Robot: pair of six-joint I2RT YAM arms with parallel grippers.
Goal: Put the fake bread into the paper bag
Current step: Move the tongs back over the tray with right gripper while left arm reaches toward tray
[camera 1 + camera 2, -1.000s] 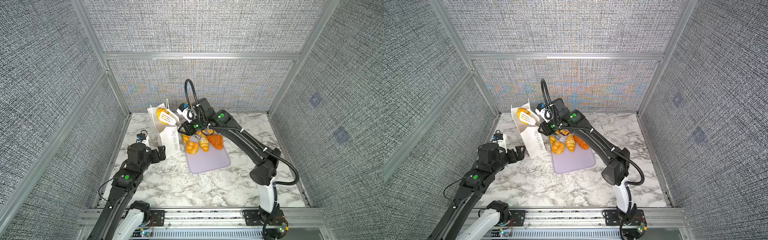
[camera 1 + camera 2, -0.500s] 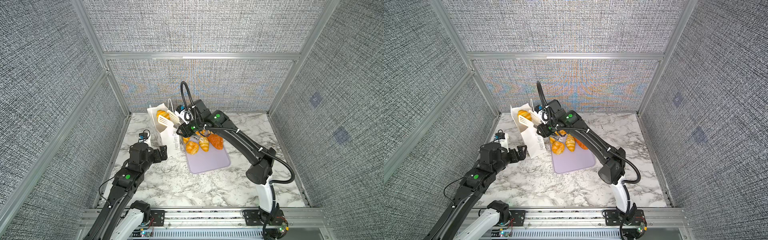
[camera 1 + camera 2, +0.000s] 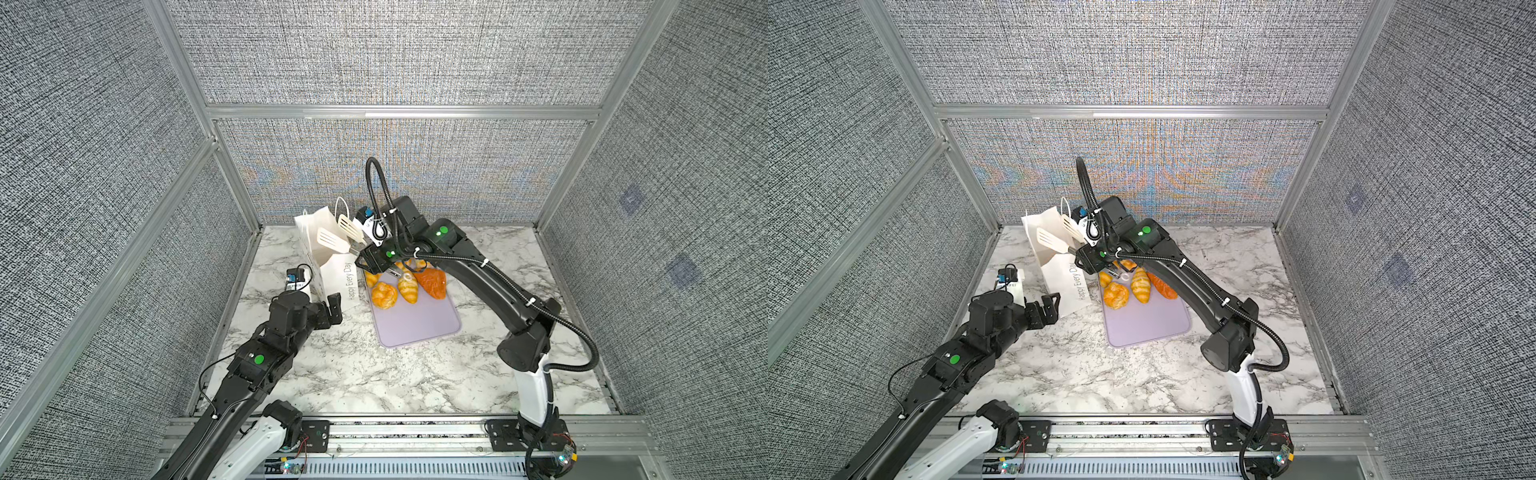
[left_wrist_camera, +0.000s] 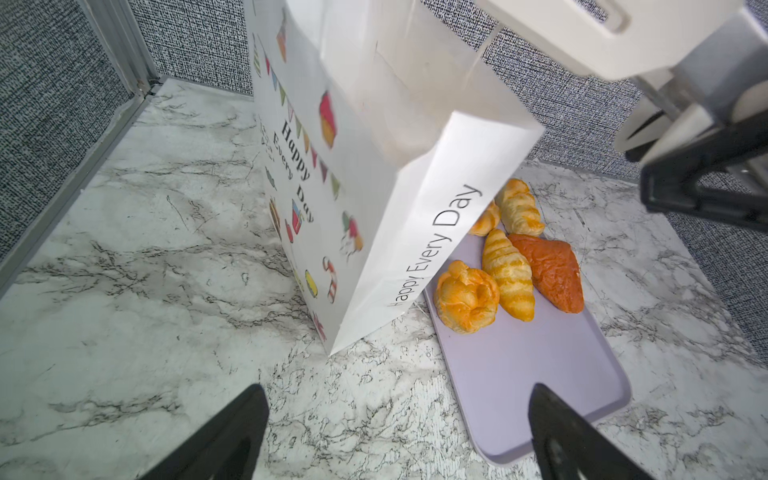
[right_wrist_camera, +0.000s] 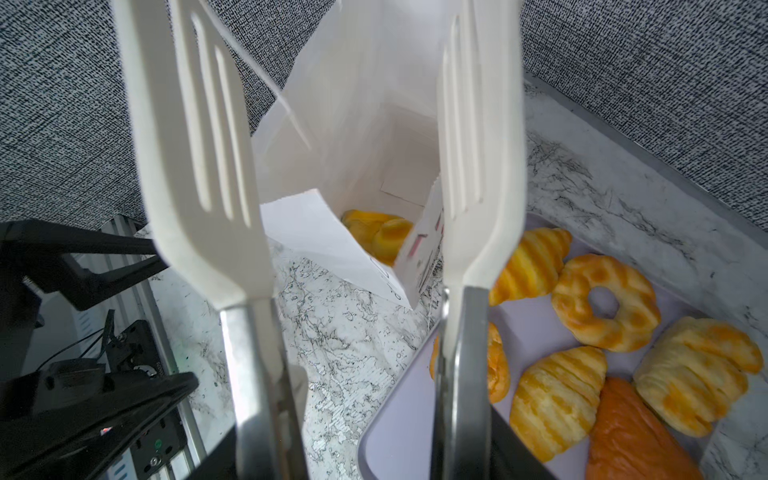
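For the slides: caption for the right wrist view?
Tongs spread over the paper bag; one pastry inside, remaining pastries on the tray.

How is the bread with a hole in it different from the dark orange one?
The ring bread has a round hole through its middle; the dark orange piece is a solid wedge with pointed corners. The ring bread is golden-yellow with paler patches; the dark orange piece is a deeper orange-brown all over. Both are shiny toy pastries lying on the lavender tray, not yet in the paper bag.
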